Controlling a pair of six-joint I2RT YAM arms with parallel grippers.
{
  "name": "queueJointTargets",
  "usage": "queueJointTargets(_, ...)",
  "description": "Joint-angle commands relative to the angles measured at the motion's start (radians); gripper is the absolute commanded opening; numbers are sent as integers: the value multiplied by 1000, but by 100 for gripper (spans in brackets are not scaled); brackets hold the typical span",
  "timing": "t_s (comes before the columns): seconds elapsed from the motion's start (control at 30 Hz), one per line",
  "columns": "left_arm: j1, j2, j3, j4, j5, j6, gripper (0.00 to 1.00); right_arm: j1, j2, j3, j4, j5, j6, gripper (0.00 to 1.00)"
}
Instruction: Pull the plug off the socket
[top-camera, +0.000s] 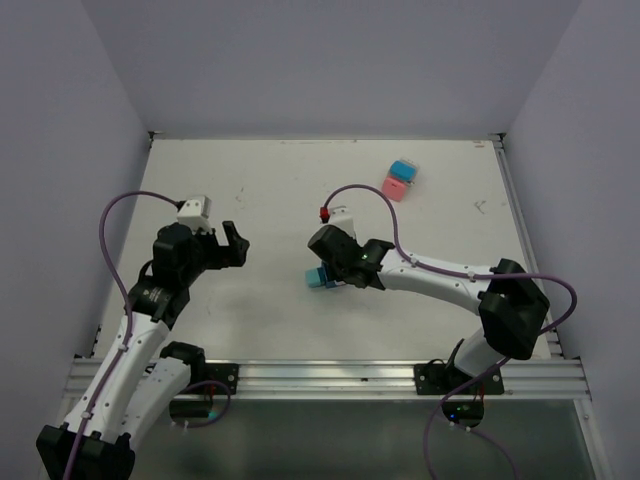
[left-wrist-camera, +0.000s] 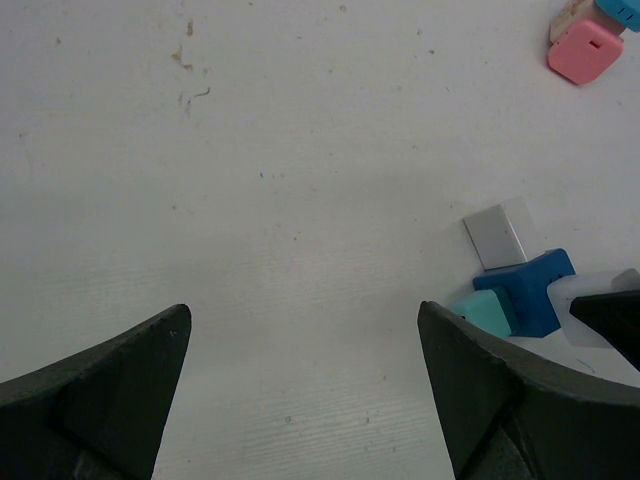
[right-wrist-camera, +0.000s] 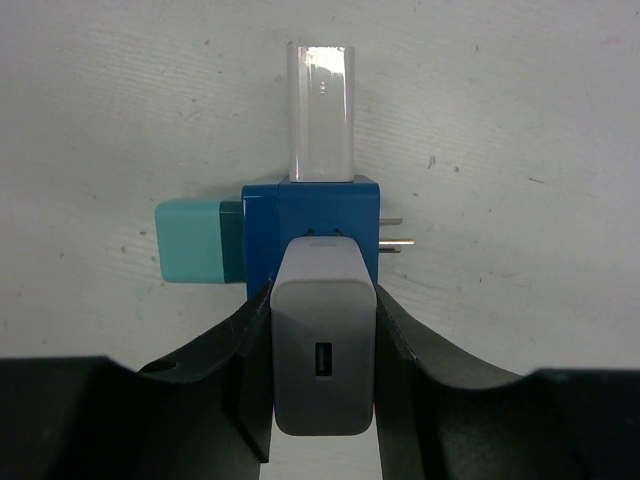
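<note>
Right gripper (right-wrist-camera: 322, 335) reaches low over mid-table (top-camera: 270, 180), fingers clenched on the grey plug (right-wrist-camera: 322, 370), which sits seated in the blue socket block (right-wrist-camera: 310, 210) lying flat. One block, three plugs: that grey one, a teal plug (right-wrist-camera: 190, 240), a white plug (right-wrist-camera: 322, 110). Left gripper (left-wrist-camera: 302, 320) hovers alongside, jaws spread wide, holding nothing

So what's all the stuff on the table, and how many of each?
socket cube: one, dark blue, mid-table
grey plug: one, grey, in the cube, between the right arm's jaws
teal plug: one, teal, cube's left side
white plug: one, glossy white, opposite the grey plug
pink block: one, pink, table's far right
light blue block: one, light blue, touching the pink block
table: one, white, under everything
left arm: one, black-and-white, jaws wide open, holding nothing
right arm: one, black-and-white, jaws shut on the grey plug
</note>
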Motion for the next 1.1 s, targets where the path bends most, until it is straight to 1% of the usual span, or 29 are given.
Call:
queueJointTargets(0.0,3,8,-11,50,61,-48,100,-8,-17,-9,11,-22,13,26)
queueJointTargets(0.13,1,27,-43,112,162,-146,100,-15,-52,-46,66,-52,31,9)
queueJointTargets(0.2,0,37,-78,148,221,-232,100,-16,-86,-64,92,-62,43,0)
queueJointTargets(0.3,-9,66,-121,210,278,-347,100,-18,-138,-113,161,-91,74,0)
queueJointTargets(0.37,-28,89,-136,250,285,-411,100,-19,-162,-158,225,-111,100,0)
queueJointTargets(0.43,-63,109,-150,290,279,-445,100,-21,-201,-205,296,-126,117,0)
queueJointTargets(0.5,-112,129,-155,315,258,-496,100,-19,-228,-245,337,-152,126,0)
queueJointTargets(0.6,-155,166,-156,355,232,-559,100,-19,-244,-273,399,-170,143,0)
queueJointTargets(0.67,-192,212,-156,376,224,-596,100,-21,-251,-297,440,-178,151,0)
queueJointTargets(0.73,-235,261,-159,445,213,-620,100,-21,-258,-322,469,-193,158,0)
queueJointTargets(0.87,-319,355,-155,491,186,-692,100,-21,-256,-359,546,-213,174,0)
queueJointTargets(1.0,-393,433,-159,514,147,-740,100,-19,-250,-371,565,-221,181,0)
queueJointTargets(1.07,-408,445,-173,517,127,-769,99,-21,-251,-375,572,-223,181,0)
